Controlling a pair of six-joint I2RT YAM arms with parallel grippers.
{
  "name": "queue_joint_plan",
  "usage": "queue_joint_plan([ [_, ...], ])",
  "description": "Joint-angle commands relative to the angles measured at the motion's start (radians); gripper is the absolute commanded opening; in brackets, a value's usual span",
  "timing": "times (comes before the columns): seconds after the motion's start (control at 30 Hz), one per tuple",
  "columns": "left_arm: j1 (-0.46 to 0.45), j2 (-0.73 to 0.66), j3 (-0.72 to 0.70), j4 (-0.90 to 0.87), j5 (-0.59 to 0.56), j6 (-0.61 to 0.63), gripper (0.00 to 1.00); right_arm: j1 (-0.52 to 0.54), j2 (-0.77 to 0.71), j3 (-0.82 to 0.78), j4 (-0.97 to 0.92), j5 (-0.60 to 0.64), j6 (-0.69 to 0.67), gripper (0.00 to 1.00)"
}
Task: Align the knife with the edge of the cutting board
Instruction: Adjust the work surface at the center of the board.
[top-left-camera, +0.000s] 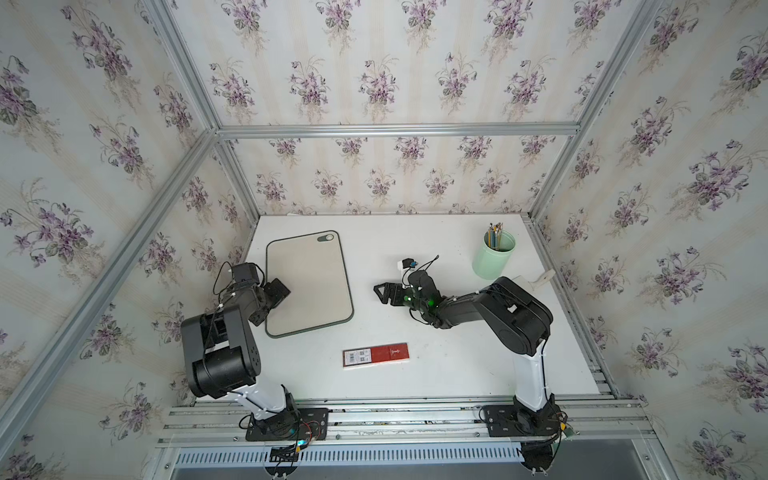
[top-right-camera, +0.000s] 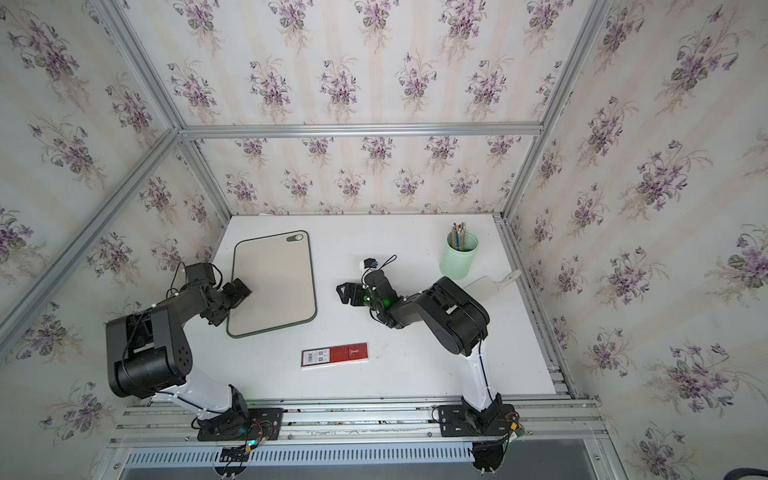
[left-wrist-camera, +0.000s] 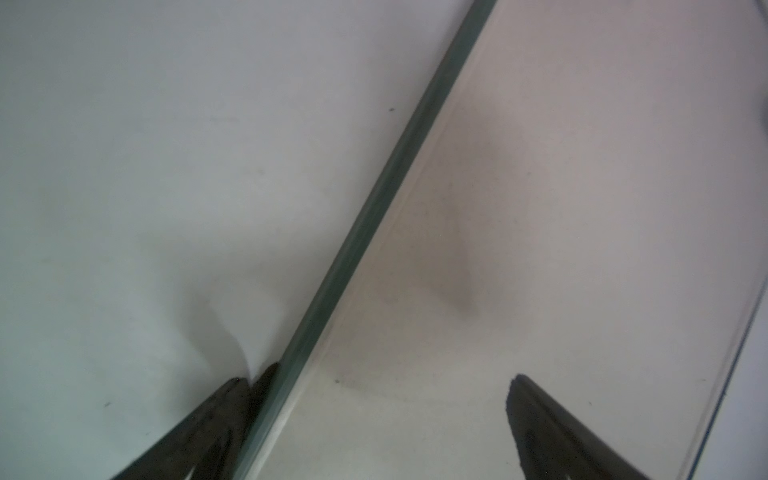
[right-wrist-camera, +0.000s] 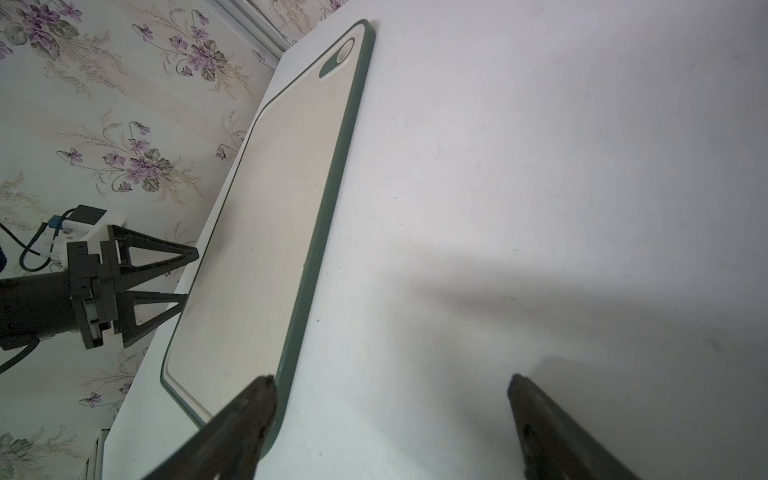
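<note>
Closest to cam: both arm bases (top-left-camera: 286, 422), bolted on the metal rail (top-left-camera: 395, 409) along the near edge of the desk (top-left-camera: 449, 374).

Task stuff now. On my feed the knife (top-right-camera: 482, 284) lies flat at the far right of the desk, mostly hidden behind the right arm's elbow. In both top views only part of the white blade and the cream handle stick out, handle pointing right twd the wall. It's well apart from the cutting board (top-left-camera: 309, 282), w/ the right arm btwn them. The cutting board lies flat on the left half of the desk, long sides running near-to-far and a bit skewed, oval hole at its far right corner.

The left gripper (left-wrist-camera: 386, 380) sits at the board's left long edge, jaws spread, released. Left wrist cam shows one finger (left-wrist-camera: 245, 399) down by the desk just outside the green rim and the other over the beige face. The rim passes btwn them, not pinched.

The right gripper (right-wrist-camera: 390, 380) hangs low over bare desk just right of the board, pointing left at it, jaws wide, grasping nothing. Top views show it apart from the rim.

Further out: a flat red-and-white box (top-left-camera: 376, 354) mid-desk, nearer me than the board's near right corner. A green cup (top-left-camera: 493, 257) w/ pencils (top-left-camera: 494, 232) stands far right, near the knife, on its far-left side.
</note>
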Motion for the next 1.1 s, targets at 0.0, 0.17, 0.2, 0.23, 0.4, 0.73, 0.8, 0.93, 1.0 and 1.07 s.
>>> queue_joint_plan([
  [0.0,-0.061,0.047,-0.036,-0.040,0.305,-0.031,0.99,0.000,0.015,0.004,-0.138,-0.013,0.010,0.91],
  [0.17,-0.227,-0.011,-0.139,0.053,0.323,-0.072,1.00,0.000,0.002,0.018,-0.172,0.038,-0.012,0.91],
  [0.2,-0.269,-0.027,-0.153,0.058,0.311,-0.075,0.99,-0.001,-0.008,0.013,-0.180,0.066,-0.014,0.91],
  [0.23,-0.326,-0.047,-0.172,0.068,0.295,-0.083,1.00,-0.002,-0.021,0.006,-0.188,0.109,-0.014,0.91],
  [0.4,-0.641,-0.125,-0.220,0.108,0.211,-0.101,1.00,-0.040,-0.109,-0.083,-0.149,0.223,0.032,0.93],
  [0.73,-0.707,-0.272,0.050,-0.168,-0.115,0.122,0.99,-0.067,-0.147,-0.145,-0.098,0.238,0.087,0.95],
  [0.8,-0.621,-0.193,0.153,-0.212,-0.123,0.133,0.99,-0.066,-0.143,-0.150,-0.091,0.226,0.091,0.95],
  [0.93,-0.434,0.001,0.346,-0.236,-0.035,0.125,0.99,-0.066,-0.135,-0.169,-0.051,0.189,0.104,0.95],
  [1.0,-0.366,0.099,0.432,-0.235,-0.014,0.121,1.00,-0.066,-0.127,-0.168,-0.047,0.182,0.110,0.95],
  [1.07,-0.316,0.200,0.533,-0.248,0.001,0.127,0.99,-0.066,-0.115,-0.164,-0.040,0.169,0.114,0.95],
])
